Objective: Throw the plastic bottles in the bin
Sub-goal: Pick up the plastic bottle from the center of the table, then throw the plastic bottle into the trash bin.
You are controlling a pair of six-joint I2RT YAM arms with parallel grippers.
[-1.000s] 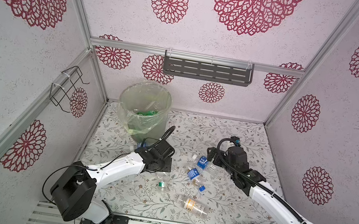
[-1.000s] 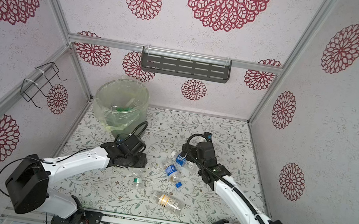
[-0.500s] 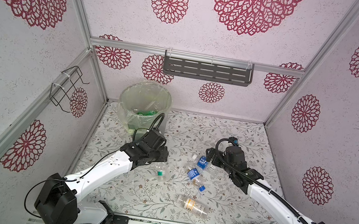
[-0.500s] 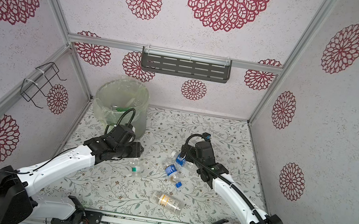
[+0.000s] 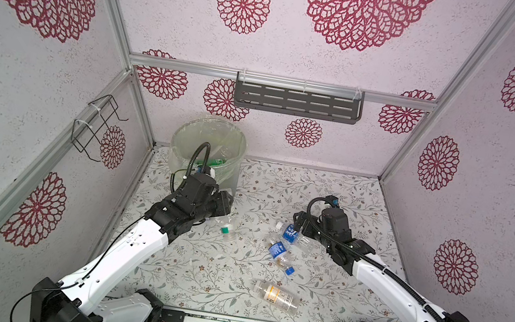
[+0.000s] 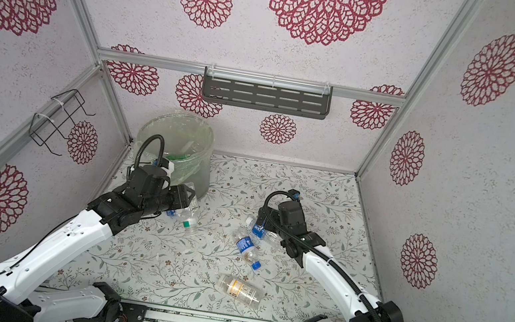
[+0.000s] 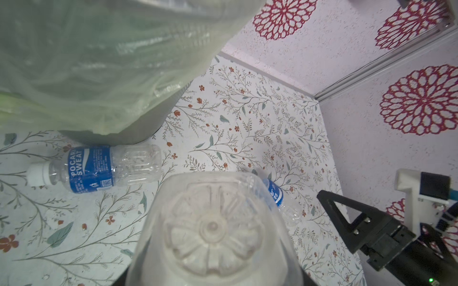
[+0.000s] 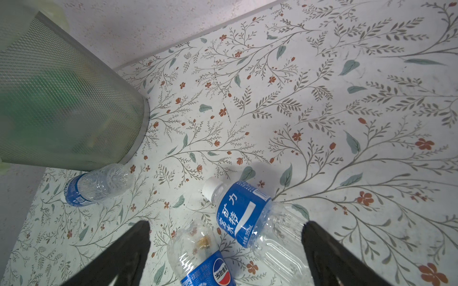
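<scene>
One green-capped bottle [image 5: 224,230] sits clamped in my left end effector [image 5: 224,209], lifted since a second ago toward the bin [image 5: 183,136] at the worktop's [image 5: 331,194] far-left corner, while my right end effector [image 8: 225,224] stays spread wide over two blue-labelled bottles [image 8: 244,213].

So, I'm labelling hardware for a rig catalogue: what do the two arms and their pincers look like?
Both the left arm and right arm have white forearm shells with black joints and wrists. A black ribbed cable loops above each wrist. The left pincer and right pincer have black, triangular open-frame fingers.
</scene>
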